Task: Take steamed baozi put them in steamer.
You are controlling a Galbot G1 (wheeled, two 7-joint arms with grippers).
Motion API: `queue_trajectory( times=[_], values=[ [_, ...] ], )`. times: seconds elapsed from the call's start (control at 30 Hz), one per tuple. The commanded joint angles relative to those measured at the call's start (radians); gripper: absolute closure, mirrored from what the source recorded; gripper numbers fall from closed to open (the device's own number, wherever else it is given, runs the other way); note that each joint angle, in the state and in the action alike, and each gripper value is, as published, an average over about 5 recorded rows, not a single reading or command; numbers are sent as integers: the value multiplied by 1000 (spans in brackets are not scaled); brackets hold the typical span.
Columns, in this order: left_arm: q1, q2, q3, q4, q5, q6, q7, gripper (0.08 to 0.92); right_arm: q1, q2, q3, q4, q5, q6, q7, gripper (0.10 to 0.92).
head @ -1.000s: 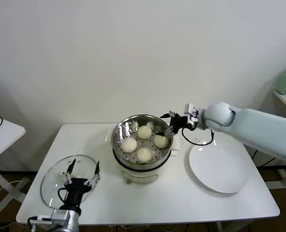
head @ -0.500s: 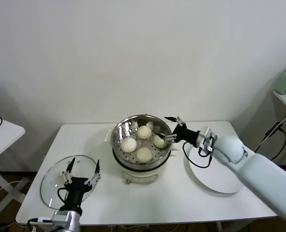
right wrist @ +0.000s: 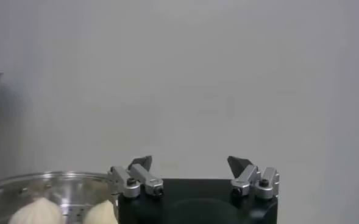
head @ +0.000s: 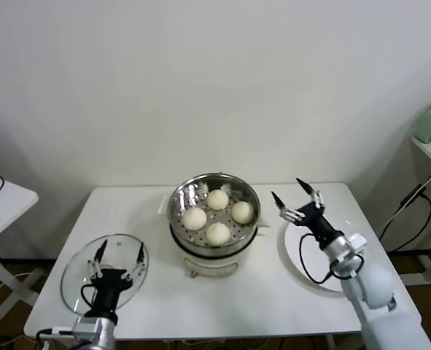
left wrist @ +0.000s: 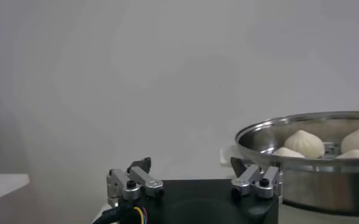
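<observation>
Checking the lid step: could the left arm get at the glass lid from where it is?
Probably yes: the left gripper hangs open directly over the glass lid, with nothing in between.

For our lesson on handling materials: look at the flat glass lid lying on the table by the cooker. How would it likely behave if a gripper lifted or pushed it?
The glass lid looks rigid, so it should not flex. Its smooth surface probably gives the fingers little grip. Lying flat on the white table, it would more likely slide than roll. Being glass, it could crack if dropped.

A glass lid (head: 76,270) and white plate (head: 313,271) lie on the table (head: 237,299).
</observation>
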Motion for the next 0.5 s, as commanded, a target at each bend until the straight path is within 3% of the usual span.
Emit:
queue_trajectory(
  times=[0.03, 0.5],
  values=[
    [-8, 16, -24, 1, -61, 8, 49, 177, -335, 269, 195, 61, -83, 92, 12, 203],
    [-43, 9, -42, 21, -63, 14, 68, 177, -393, 281, 197, 82, -94, 92, -2, 203]
  ],
)
